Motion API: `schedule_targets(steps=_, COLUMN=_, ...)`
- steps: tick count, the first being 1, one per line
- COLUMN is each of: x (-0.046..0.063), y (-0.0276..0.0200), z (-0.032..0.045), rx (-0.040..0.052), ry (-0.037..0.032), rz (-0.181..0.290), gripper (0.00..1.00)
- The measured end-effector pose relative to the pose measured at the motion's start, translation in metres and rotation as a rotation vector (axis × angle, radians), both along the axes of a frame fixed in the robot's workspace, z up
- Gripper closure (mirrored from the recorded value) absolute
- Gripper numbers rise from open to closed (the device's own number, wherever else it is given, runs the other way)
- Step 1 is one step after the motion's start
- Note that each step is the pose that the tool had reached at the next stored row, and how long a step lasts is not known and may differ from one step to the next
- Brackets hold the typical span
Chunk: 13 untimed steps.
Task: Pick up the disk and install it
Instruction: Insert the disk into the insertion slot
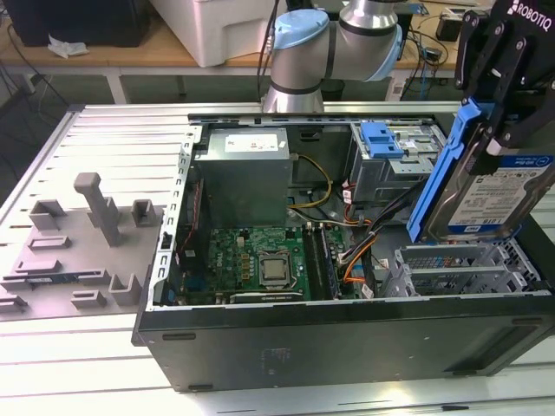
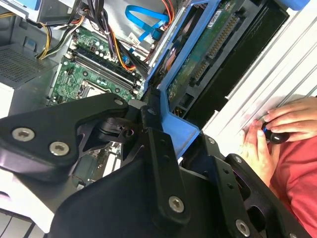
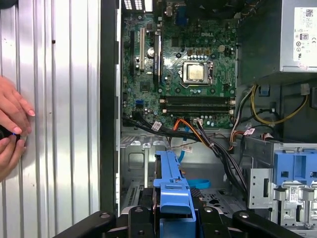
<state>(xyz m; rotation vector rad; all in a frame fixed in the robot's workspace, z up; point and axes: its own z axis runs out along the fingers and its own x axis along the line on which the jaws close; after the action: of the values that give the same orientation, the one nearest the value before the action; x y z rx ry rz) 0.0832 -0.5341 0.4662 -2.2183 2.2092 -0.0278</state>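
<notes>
We see the disk (image 1: pixel 503 195) at the exterior view's right, tilted above the open computer case (image 1: pixel 347 347), with the gripper (image 1: pixel 507 130) clamped on its upper edge. The arm (image 1: pixel 338 35) stands at top centre behind the case. The case lies on a slotted metal table (image 1: pixel 95 130)

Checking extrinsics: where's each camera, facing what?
Exterior view: off-arm, above open black computer case, looking down in; grey-blue arm behind, black end effector holding silver disk in blue carrier.
First wrist view: on wrist, facing down past end effector onto green motherboard.
Second wrist view: on wrist, over end effector, along disk's circuit side.
In both wrist views: motherboard, person's hand.
</notes>
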Motion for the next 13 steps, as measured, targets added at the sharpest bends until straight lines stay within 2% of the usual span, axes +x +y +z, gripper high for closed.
schedule_targets(steps=13, x=0.0, y=-0.0004, z=-0.0068, rx=0.0, ry=0.0, rz=0.0, gripper=0.63)
